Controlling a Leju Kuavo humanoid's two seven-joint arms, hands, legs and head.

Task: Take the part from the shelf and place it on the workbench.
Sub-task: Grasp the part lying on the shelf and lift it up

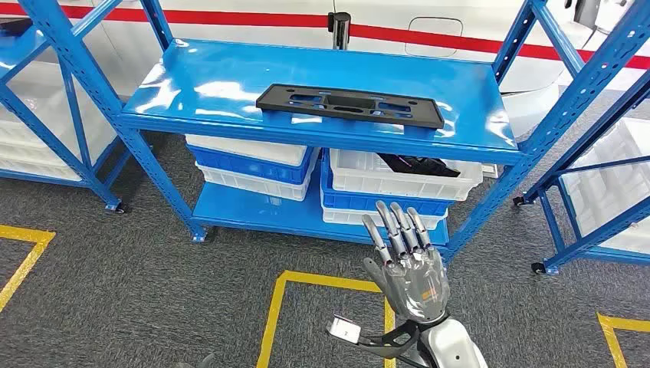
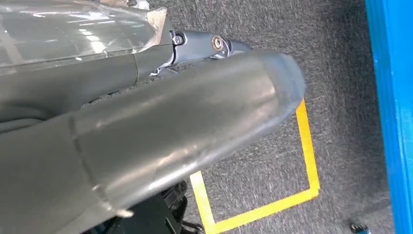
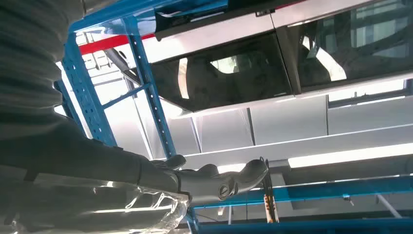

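The part [image 1: 349,106], a flat black plate with cut-outs, lies on the top board of the blue shelf [image 1: 215,84], towards its front edge and right of centre, with nothing touching it; no writing or brand can be read on it. The right hand [image 1: 405,264] is up in front of the shelf, low in the head view, back of the hand to the camera, fingers [image 1: 399,227] straight, slightly spread and pointing up, holding nothing; it stands well short of the part and above the board's level. In the right wrist view the fingers [image 3: 229,181] reach out straight against blue uprights and a white panel with a red stripe. The left hand [image 2: 146,131] shows in its wrist view as a thick grey thumb over grey carpet [image 2: 272,39] and yellow floor tape [image 2: 307,146]; whether its fingers are spread or curled I cannot tell. Under the top board sit white and blue bins [image 1: 253,165]; one white bin [image 1: 398,175] on the right has dark items in it; no labels are legible on them.
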